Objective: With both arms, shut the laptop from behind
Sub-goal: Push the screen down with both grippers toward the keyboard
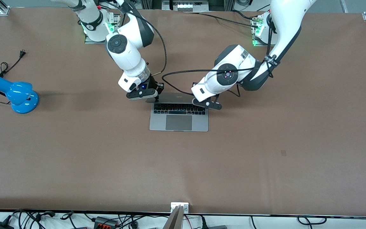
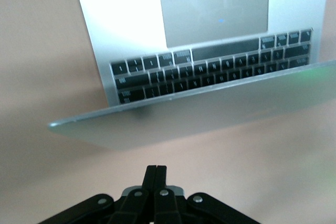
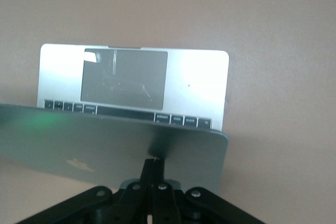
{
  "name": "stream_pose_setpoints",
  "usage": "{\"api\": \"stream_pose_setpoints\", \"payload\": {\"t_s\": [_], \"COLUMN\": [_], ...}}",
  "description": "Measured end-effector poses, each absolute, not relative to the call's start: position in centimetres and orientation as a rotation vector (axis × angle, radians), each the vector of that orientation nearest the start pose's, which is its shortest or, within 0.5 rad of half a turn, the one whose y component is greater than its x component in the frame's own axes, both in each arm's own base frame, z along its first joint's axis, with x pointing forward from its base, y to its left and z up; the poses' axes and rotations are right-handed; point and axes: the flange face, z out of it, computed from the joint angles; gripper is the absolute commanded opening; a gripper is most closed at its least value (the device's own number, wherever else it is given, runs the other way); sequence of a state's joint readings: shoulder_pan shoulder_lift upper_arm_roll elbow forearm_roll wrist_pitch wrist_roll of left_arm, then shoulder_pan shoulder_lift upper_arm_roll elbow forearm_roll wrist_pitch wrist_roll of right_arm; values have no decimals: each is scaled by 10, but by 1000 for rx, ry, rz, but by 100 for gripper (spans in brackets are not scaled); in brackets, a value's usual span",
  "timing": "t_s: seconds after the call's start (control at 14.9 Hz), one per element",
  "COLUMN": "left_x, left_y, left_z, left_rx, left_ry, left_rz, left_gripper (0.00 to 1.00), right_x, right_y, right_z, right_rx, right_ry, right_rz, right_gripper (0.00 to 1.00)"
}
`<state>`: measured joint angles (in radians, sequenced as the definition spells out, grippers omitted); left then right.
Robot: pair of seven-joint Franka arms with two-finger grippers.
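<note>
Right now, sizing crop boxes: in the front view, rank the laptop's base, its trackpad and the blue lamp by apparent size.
1. Laptop base
2. Blue lamp, slightly smaller
3. Trackpad, clearly smallest

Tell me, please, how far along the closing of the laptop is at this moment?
Done: both arms are at the back of the laptop's lid, fingers shut. In hand: the right gripper presses its fingertips on the lid's back; the left gripper sits just short of the lid edge, contact unclear. Left: the lid is tilted partway, with keyboard and trackpad exposed, so it must come down flat.
</note>
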<state>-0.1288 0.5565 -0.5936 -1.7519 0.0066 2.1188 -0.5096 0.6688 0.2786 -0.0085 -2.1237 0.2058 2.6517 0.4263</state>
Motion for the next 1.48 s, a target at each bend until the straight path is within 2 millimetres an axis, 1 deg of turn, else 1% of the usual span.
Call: {"api": "stream_pose_setpoints", "payload": {"t_s": [0.13,0.27,0.47,0.74,0.87,1.07,1.28,1.48], "left_x": [520,526,528,537,540,544,547,548], "left_y": [-403,-403,-404,-405,-406,-408,-403,-402], "left_z": [286,280,272,268,263,253,239,228], "left_rx": [-3285,-3285,-3281,-3282,-3291,-3318,-3295,-3276], "left_ry": [251,245,246,258,253,242,267,292], "left_rz": [391,389,402,360,357,332,302,295], "left_gripper": [0,0,0,0,0,0,0,0], "right_x": [480,485,493,502,507,512,516,517], "right_y": [363,365,366,367,367,368,368,370], "right_z": [298,294,287,271,263,247,230,220], "right_rx": [-2906,-2908,-2920,-2923,-2924,-2918,-2911,-2911], "right_ry": [-98,-97,-122,-128,-123,-120,-117,-122], "right_rz": [-237,-240,-267,-301,-311,-344,-377,-384], "right_gripper": [0,0,0,0,0,0,0,0]}}
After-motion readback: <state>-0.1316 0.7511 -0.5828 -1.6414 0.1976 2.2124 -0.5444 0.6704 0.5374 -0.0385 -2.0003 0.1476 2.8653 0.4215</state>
